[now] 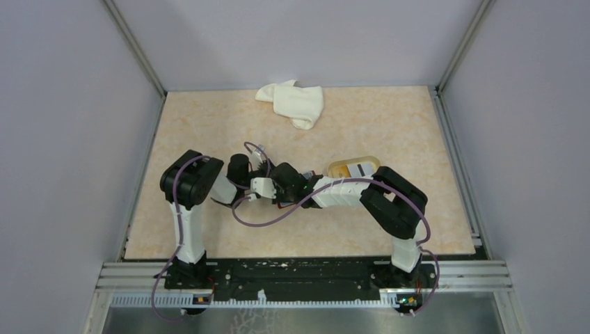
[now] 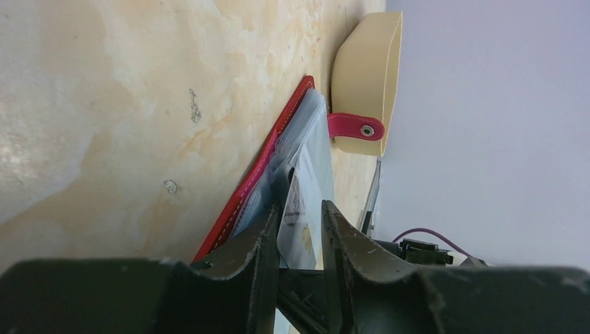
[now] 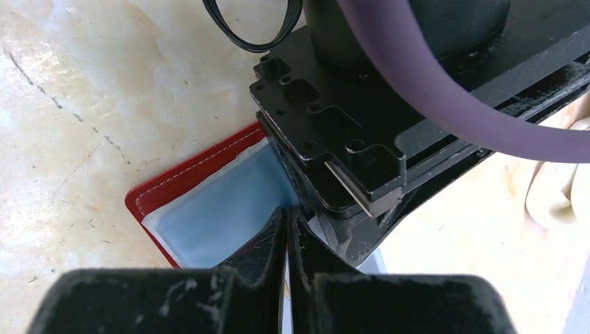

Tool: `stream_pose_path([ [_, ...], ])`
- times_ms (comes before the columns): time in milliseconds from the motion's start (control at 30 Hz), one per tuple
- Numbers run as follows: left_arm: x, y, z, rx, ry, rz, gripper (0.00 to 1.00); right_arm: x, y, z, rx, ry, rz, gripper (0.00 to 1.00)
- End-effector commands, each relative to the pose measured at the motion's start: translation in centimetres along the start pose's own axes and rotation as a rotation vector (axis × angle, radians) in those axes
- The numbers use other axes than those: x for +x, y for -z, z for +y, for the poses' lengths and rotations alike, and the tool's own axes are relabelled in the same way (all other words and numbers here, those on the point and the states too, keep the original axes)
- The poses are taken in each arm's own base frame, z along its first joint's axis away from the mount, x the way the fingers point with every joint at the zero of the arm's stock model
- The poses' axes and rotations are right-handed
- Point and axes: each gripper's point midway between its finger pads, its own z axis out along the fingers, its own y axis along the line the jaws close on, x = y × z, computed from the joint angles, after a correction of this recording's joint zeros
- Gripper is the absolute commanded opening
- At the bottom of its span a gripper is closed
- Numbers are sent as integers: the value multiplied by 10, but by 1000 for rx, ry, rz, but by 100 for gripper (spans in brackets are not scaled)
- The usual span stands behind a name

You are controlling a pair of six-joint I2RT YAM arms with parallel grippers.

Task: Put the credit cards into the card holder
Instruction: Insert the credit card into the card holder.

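1. The left gripper is part open around a credit card, whose front edge is at the clear pockets of the card holder.
2. The holder lies open on the table, just beside the beige tray.
3. The right gripper, fingers shut on the card's edge, rests on a pocket; it should probably slide the card in flat.
4. The tray seems to hold one more pale card.

Bright, even light — soft shadows, blurred foreground
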Motion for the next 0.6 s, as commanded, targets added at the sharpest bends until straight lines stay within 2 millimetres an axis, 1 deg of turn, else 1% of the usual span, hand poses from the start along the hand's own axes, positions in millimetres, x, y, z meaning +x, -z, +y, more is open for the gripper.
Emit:
stream_pose_path([
  [0,20,0,32,-91,28,49,35,0,-1,-5,47,-6,22,0],
  [367,20,0,33,-94,28,52,35,14,11,-13,88,-17,67,0],
  [567,20,0,33,-94,27,52,35,26,17,-24,100,-50,88,0],
])
